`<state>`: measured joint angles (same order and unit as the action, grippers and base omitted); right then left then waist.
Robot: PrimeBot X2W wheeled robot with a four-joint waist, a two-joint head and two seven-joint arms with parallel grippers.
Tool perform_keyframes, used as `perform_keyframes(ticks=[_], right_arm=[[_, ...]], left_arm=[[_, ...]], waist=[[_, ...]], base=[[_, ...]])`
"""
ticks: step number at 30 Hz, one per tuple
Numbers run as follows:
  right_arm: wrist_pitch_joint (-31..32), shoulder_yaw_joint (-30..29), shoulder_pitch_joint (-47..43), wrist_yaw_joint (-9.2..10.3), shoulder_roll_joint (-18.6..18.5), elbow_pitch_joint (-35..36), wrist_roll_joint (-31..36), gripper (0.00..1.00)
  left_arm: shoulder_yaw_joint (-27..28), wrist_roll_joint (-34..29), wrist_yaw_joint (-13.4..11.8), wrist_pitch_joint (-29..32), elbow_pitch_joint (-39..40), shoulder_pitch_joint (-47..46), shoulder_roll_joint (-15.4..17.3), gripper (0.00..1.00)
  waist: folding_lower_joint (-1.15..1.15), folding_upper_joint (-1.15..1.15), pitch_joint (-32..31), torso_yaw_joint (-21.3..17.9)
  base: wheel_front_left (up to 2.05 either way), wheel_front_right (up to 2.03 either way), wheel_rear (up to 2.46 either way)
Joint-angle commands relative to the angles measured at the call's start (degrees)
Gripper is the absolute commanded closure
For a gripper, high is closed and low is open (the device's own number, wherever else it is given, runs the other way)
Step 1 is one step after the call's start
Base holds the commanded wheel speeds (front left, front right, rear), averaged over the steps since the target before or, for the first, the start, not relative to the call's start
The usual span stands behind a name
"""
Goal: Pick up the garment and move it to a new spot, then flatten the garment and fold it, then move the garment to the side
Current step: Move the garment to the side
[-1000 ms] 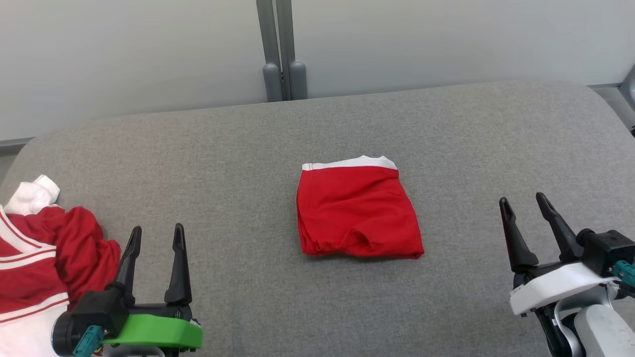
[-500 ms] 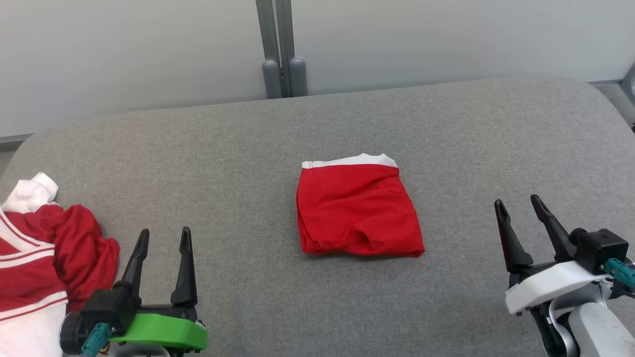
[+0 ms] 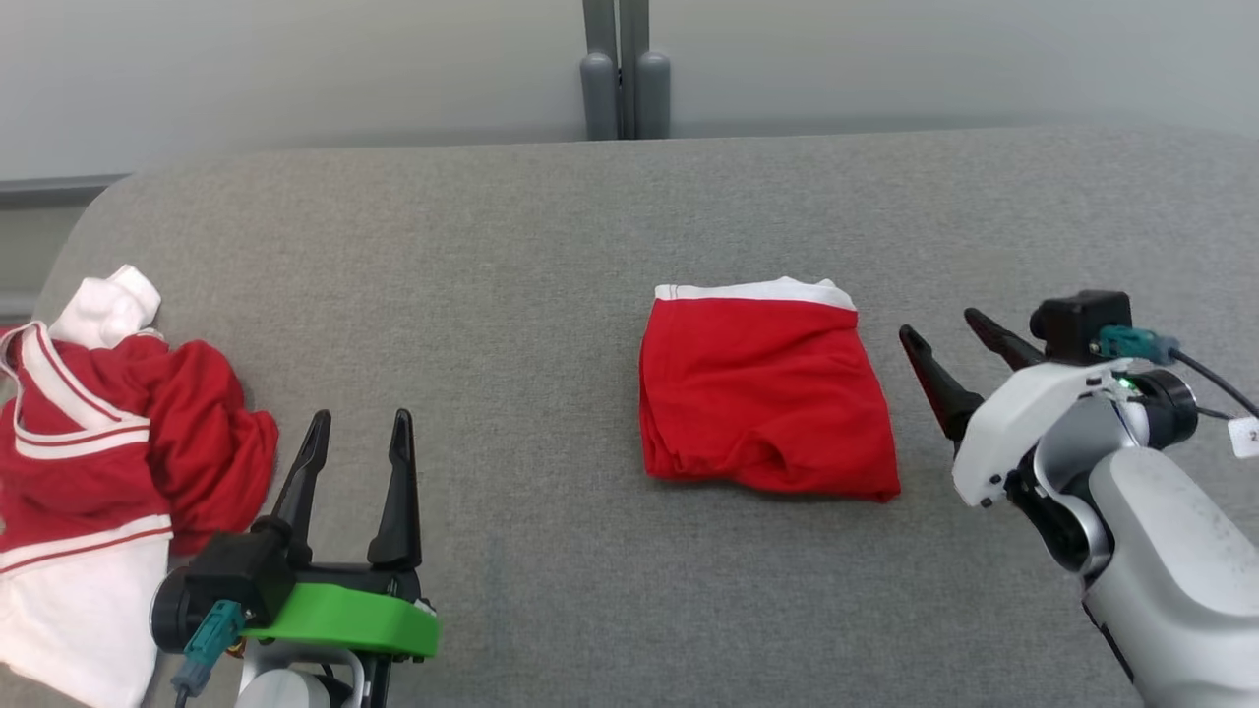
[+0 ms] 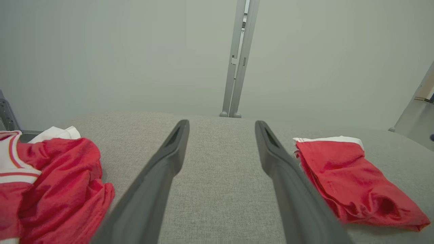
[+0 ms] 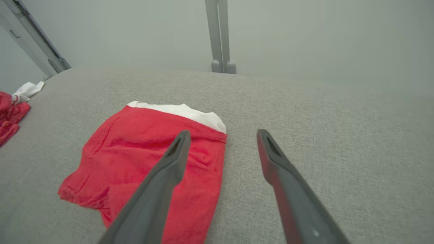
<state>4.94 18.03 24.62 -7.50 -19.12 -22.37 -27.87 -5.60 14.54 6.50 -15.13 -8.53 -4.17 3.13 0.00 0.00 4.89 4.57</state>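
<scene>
Garment (image 3: 765, 393) in neat fold, right pincer (image 3: 936, 323) just beside

Red garment (image 3: 762, 393), white band

Right tool (image 3: 936, 323), seemingly nearer the garment (image 3: 762, 393)

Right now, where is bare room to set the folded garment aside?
Bare: the grey fabric surface between the crumpled red-and-white clothes and the folded red garment, and its far strip by the wall. Crowded: the left edge, and the garment's right side, by the right gripper.
</scene>
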Motion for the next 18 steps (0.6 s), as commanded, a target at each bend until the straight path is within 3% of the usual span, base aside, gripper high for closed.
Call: perform_keyframes(ticks=[1,11,18], right_arm=[[2.1,0.4,2.4,0.02,-0.3,-2.4,-1.1,0.00],[13.2,3.5,10.4,0.00,1.3,-18.5,-9.8,0.00],[13.9,5.7,12.5,0.00,3.4,-24.8,-13.1,0.00]], left_arm=[[-0.2,0.4,0.1,0.0,-0.3,-1.2,0.0,0.00],[-1.3,0.8,0.4,0.0,-1.1,-3.2,-0.2,0.00],[-1.0,1.2,0.3,0.0,-1.6,-3.6,-0.2,0.00]], waist=[[0.00,0.00,2.0,2.3],[0.00,0.00,4.5,6.5],[0.00,0.00,5.5,7.3]], base=[[0.00,0.00,0.00],[0.00,0.00,0.00],[0.00,0.00,0.00]])
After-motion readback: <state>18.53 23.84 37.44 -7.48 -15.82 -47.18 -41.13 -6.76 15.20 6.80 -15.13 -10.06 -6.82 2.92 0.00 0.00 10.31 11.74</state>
